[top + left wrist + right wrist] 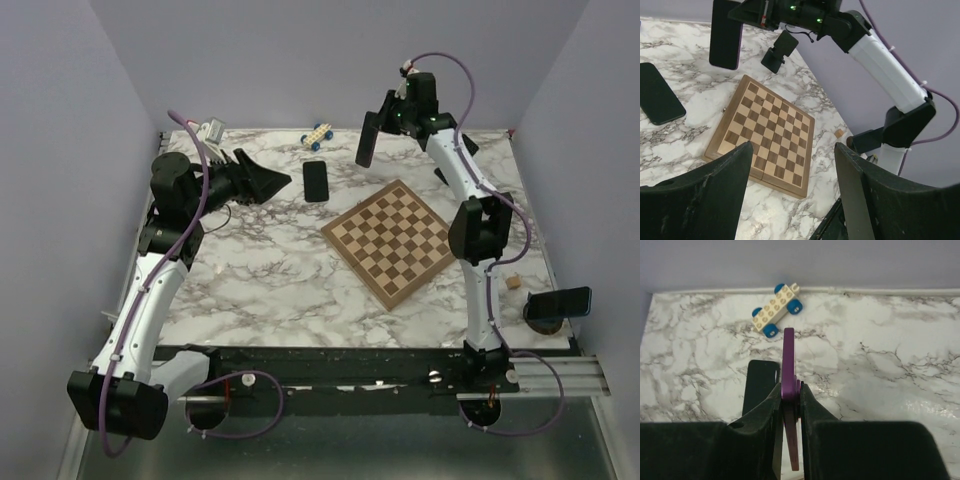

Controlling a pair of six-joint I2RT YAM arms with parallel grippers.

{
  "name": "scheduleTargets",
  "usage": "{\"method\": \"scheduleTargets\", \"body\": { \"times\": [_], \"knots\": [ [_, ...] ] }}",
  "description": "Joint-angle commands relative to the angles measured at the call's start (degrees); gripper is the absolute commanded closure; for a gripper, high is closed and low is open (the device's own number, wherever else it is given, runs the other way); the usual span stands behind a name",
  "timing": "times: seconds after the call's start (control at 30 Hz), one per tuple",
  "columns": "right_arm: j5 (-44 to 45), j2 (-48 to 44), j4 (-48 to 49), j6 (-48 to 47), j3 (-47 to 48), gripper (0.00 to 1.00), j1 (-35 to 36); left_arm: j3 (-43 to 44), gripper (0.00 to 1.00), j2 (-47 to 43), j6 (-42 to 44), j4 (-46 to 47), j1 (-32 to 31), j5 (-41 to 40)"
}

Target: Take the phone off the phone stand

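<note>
My right gripper (385,115) is raised over the back of the table, shut on a purple-backed phone (367,138) that hangs clear of the surface. In the right wrist view the phone (789,355) stands edge-on, pinched between the fingers (765,412). The small black phone stand (780,50) sits on the marble to the right of the held phone (725,32), with nothing on it; in the top view the right arm mostly hides the stand (441,178). My left gripper (272,183) hovers at the left, open and holding nothing (792,165).
A flat black phone (316,180) lies on the marble to the left of the lifted one. A wooden chessboard (393,240) fills the centre right. A toy car (318,135) sits at the back. A wood cube (514,283) and another propped phone (558,303) are at the right edge.
</note>
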Motion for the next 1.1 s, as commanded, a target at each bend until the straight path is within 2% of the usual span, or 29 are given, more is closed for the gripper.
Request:
{"method": "scheduleTargets", "body": {
  "times": [0.0,0.13,0.53,1.07],
  "knots": [
    [-4.0,8.7,-17.8,-0.8,12.7,0.99,1.4,-0.6,0.25,-0.9,0.0,0.1,0.2,-1.2],
    [-8.2,11.0,-13.4,1.2,11.0,0.99,2.3,-0.6,0.25,-0.3,0.0,0.2,0.2,-1.1],
    [-15.1,21.2,-11.2,4.6,15.0,0.99,2.8,-0.5,0.25,0.8,-0.1,0.1,0.2,-0.6],
    [-11.7,28.3,-0.8,7.8,14.9,0.94,4.2,-0.3,0.25,1.5,0.5,-0.4,0.2,-1.2]
  ]
}}
